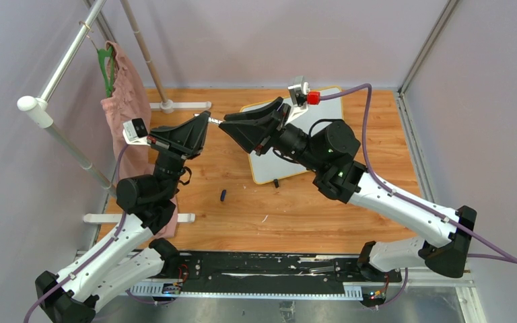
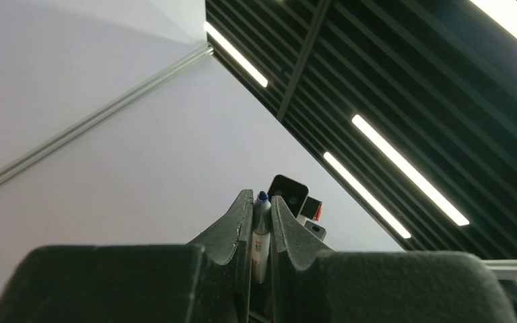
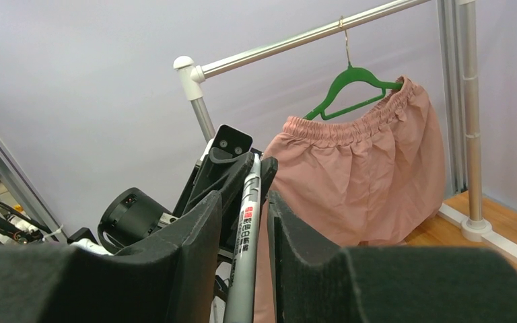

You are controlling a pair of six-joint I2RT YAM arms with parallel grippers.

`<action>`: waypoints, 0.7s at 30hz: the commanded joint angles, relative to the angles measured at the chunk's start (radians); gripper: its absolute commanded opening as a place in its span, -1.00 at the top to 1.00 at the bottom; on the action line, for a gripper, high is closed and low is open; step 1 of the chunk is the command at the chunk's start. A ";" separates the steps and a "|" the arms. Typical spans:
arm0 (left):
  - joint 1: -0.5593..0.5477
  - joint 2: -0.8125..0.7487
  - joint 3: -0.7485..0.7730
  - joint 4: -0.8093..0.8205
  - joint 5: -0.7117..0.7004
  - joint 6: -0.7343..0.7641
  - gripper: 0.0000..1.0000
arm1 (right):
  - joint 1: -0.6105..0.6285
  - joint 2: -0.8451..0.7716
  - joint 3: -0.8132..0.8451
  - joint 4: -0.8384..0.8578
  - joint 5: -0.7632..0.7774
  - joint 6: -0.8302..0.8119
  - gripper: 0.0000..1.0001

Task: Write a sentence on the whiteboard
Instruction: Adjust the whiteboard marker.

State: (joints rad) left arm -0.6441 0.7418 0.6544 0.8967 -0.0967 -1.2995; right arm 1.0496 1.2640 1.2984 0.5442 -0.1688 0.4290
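Note:
The whiteboard (image 1: pixel 279 168) lies on the wooden table, mostly under my right arm; its yellow rim shows at the far corner. The bare white parts show no sentence. A silver marker (image 1: pixel 216 120) spans the small gap between my two grippers, held in the air above the table. My left gripper (image 1: pixel 207 123) is shut on the marker (image 2: pixel 260 242), whose blue end pokes out at the fingertips (image 2: pixel 246 202). My right gripper (image 1: pixel 227 126) faces it. Its fingers (image 3: pixel 205 215) stand either side of the marker barrel (image 3: pixel 248 222) with a gap on each side. A small dark blue cap (image 1: pixel 223 195) lies on the table.
A metal clothes rack (image 1: pixel 67 60) stands at the left with a pink skirt (image 1: pixel 124 101) on a green hanger (image 3: pixel 350 84). Its white feet (image 1: pixel 175 105) rest on the table. Grey walls close in the cell on three sides.

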 commanded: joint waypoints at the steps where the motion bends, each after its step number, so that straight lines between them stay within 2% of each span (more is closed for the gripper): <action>1: -0.007 -0.001 0.019 0.009 0.003 -0.006 1.00 | 0.013 0.008 0.051 -0.029 -0.028 -0.005 0.29; 9: -0.007 -0.006 0.017 0.010 -0.027 -0.004 1.00 | 0.013 0.012 0.053 -0.042 -0.029 0.012 0.26; 16: -0.008 -0.002 0.012 0.010 -0.038 -0.010 1.00 | 0.013 0.006 0.034 -0.013 -0.018 0.014 0.46; 21: -0.008 -0.003 0.015 0.010 -0.037 -0.001 1.00 | 0.013 0.018 0.049 -0.020 -0.022 0.009 0.40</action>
State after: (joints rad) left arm -0.6441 0.7433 0.6544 0.8883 -0.1169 -1.3106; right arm 1.0496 1.2770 1.3197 0.4934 -0.1833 0.4343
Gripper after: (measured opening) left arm 0.152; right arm 0.286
